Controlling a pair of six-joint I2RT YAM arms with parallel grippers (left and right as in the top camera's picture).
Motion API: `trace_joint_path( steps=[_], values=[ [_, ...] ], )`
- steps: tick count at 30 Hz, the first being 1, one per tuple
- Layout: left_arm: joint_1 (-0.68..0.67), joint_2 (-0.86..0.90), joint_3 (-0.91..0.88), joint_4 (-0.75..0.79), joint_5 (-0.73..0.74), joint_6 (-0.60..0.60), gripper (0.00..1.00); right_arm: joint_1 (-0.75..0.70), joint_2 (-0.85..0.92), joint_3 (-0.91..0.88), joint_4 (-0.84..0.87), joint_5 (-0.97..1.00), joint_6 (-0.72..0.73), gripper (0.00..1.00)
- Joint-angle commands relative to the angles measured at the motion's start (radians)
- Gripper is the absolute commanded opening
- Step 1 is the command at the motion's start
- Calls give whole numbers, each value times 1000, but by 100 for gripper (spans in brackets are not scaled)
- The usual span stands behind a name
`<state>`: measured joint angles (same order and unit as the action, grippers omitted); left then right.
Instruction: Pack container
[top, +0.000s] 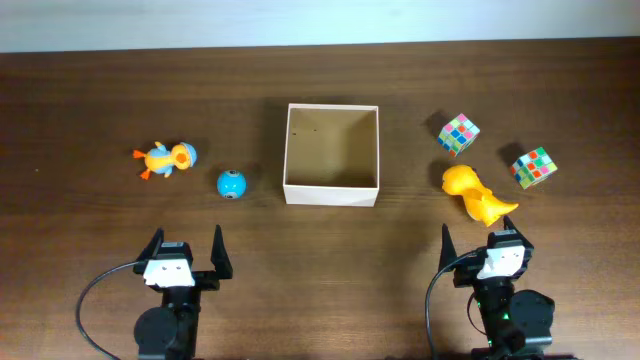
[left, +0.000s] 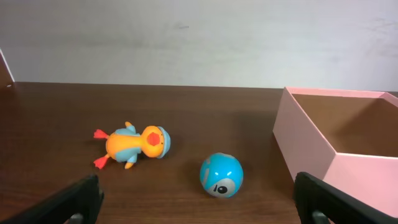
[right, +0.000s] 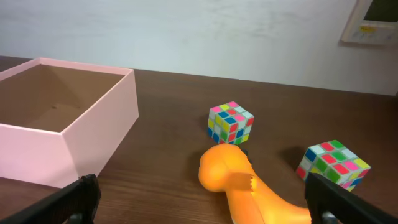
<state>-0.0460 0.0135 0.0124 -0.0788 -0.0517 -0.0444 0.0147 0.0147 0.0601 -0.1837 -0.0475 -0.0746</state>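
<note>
Since the box (top: 330, 192) mid-worktop sits empty, you've packed nothing yet: duck (top: 166, 159) and ball (top: 231, 184) toward the left edge, cubes (top: 458, 133) and orange toy (top: 477, 193) toward the right. Left claw (top: 188, 237) and right claw (top: 483, 238) gape apart, empty.

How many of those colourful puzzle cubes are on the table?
2. One puzzle cube sits just right of the container; the second puzzle cube lies further right, past the orange toy. None appears hidden.
</note>
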Motion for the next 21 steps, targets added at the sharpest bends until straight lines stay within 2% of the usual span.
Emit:
trace_joint_path(
  steps=[1,21],
  values=[
    [-6,-8,-2,-2,11,19,99,-2,-11,-5,-6,-13,3,99],
    [-6,-8,-3,-2,11,19,99,-2,-11,-5,-6,23,-7,99]
  ],
)
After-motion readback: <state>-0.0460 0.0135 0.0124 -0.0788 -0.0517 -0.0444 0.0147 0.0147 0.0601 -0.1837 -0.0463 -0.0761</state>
